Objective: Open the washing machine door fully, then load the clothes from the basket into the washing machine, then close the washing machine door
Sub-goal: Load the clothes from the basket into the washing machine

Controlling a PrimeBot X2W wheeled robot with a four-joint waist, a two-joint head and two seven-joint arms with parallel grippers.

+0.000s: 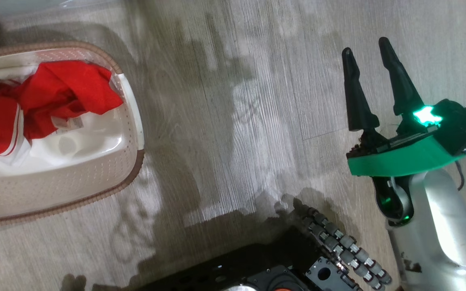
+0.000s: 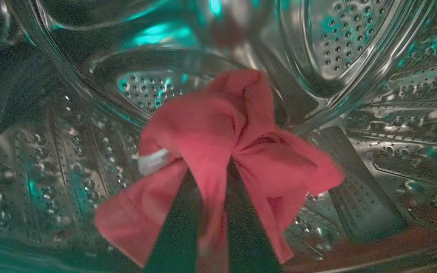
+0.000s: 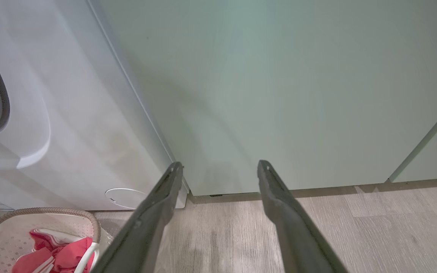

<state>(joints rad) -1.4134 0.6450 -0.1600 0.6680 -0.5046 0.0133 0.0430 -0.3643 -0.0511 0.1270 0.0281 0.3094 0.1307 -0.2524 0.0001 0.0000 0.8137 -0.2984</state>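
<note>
We see the washer (image 3: 70, 125) in the right wrist view, white and broad, from 9 to 11 o'clock, with the grey ring of its opening at the 9 o'clock edge. A pale green cabinet (image 3: 279, 94) stands flush beside it and runs from 12 to 3 o'clock. Grey wood-look floor (image 1: 237, 121) spreads through the head view.

In the left wrist view we look inside the steel drum (image 2: 374, 113), its perforated walls around us on every side.

The basket (image 1: 132, 121) sits on the floor at 9 o'clock in the head view, and at 8 o'clock in the right wrist view, just in front of the washer. The clothes (image 1: 55, 97) lie bunched in it, red with white panels, heaped toward its 10 o'clock side; the basket's white bottom lies bare toward 4 o'clock.

The right gripper (image 1: 365, 45) hangs at 3 o'clock in the head view, well apart from the basket. Its fingers are spread wide and nothing is between them.

The left gripper (image 2: 212, 178) is inside the drum, its fingers drawn close together and pinching a red garment (image 2: 211, 132). The cloth drapes over both fingertips and falls toward 7 and 4 o'clock.

A round cap (image 3: 125, 197) sits low on the washer's front, at 8 o'clock in the right wrist view.
</note>
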